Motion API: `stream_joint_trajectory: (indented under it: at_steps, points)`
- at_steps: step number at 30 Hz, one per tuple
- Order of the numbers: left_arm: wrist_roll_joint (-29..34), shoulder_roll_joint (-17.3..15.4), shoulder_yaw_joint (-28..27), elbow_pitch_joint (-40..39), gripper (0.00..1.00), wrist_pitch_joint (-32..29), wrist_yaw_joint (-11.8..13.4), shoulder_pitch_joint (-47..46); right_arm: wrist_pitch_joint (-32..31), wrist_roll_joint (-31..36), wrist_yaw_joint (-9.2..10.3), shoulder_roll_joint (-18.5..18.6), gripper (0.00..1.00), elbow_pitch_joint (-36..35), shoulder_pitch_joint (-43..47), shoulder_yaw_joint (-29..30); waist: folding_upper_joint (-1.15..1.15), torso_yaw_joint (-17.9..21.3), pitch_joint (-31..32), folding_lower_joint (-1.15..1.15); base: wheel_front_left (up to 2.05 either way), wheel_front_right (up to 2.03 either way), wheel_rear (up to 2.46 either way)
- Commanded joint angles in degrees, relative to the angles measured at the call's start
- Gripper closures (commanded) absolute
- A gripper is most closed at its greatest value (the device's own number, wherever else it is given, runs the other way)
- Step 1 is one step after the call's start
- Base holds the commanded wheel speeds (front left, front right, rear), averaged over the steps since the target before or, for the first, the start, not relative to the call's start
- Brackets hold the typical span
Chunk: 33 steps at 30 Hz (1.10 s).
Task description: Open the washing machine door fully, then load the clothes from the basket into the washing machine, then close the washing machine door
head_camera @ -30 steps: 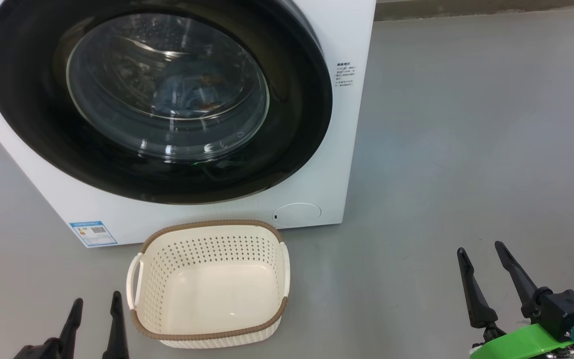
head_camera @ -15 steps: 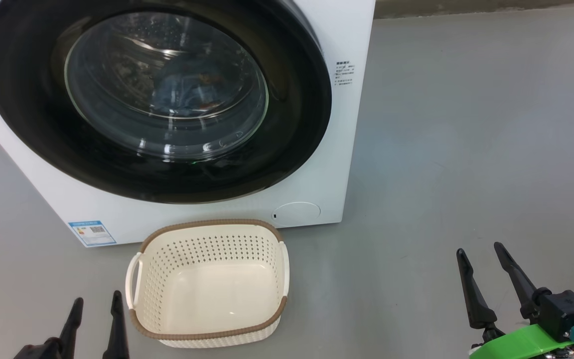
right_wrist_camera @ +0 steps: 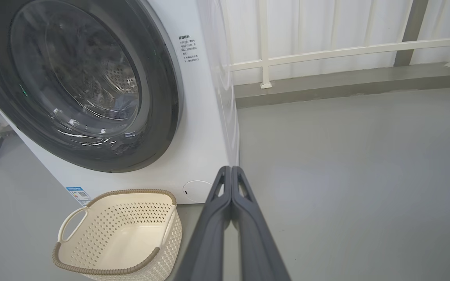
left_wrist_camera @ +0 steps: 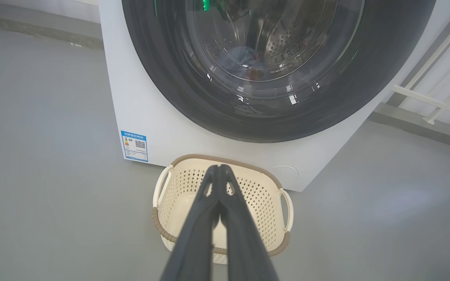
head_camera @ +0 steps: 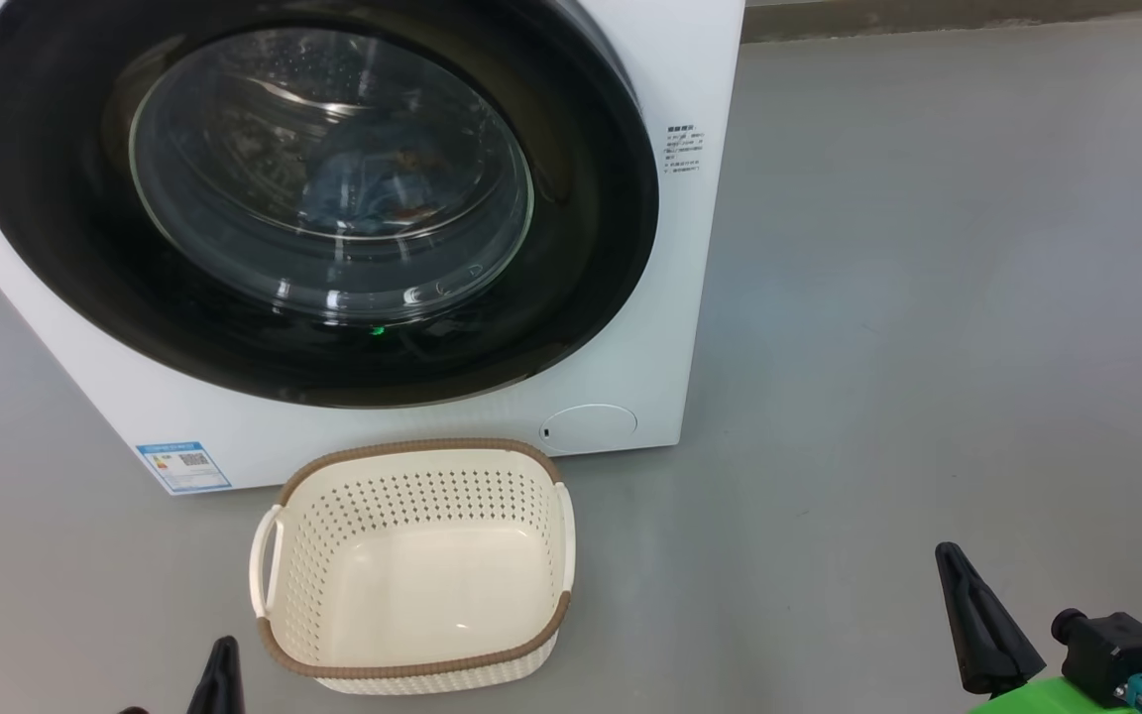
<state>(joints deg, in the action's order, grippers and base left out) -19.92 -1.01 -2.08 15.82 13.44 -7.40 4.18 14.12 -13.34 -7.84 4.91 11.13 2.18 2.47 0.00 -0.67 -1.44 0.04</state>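
Though dim behind the shut washing machine door (head_camera: 586,248), likely the clothes (head_camera: 363,193) inside the drum (left_wrist_camera: 283,47), perforated steel plainer from the left wrist; basket (head_camera: 420,444) empty just before the washing machine (head_camera: 383,428); left gripper (left_wrist_camera: 219,168) and right gripper (right_wrist_camera: 231,168) pressed together; bare floor (head_camera: 928,297) rightward to a railing (right_wrist_camera: 346,48).

Bright, even light — glare streaks on door glass (head_camera: 333,169); wrist views bowed at edges.
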Motion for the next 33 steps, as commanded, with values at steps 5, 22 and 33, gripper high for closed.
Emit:
stream_joint_trajectory:
  at_steps: [5,22,33]
  points:
    - [-4.05,-0.85,-0.52,-1.25,1.00,-1.05,-0.01,-1.63,-1.03,-4.53,0.04,0.11,1.00,-1.04,-1.63,0.19,0.00,0.03,-0.07,-0.03,0.00,0.00,0.00]
    - [-14.38,-1.01,-1.11,-1.31,1.00,-3.90,-0.02,-2.98,-3.84,-15.95,0.08,-0.06,1.00,-0.42,-2.67,0.58,0.00,0.13,0.13,-0.04,0.00,0.00,0.00]
    - [-21.04,-1.11,-1.50,-1.36,1.00,-5.76,-0.03,-3.84,-5.68,-23.29,0.11,-0.21,1.00,-0.05,-3.32,0.87,0.00,0.19,0.26,-0.04,0.00,0.00,0.00]
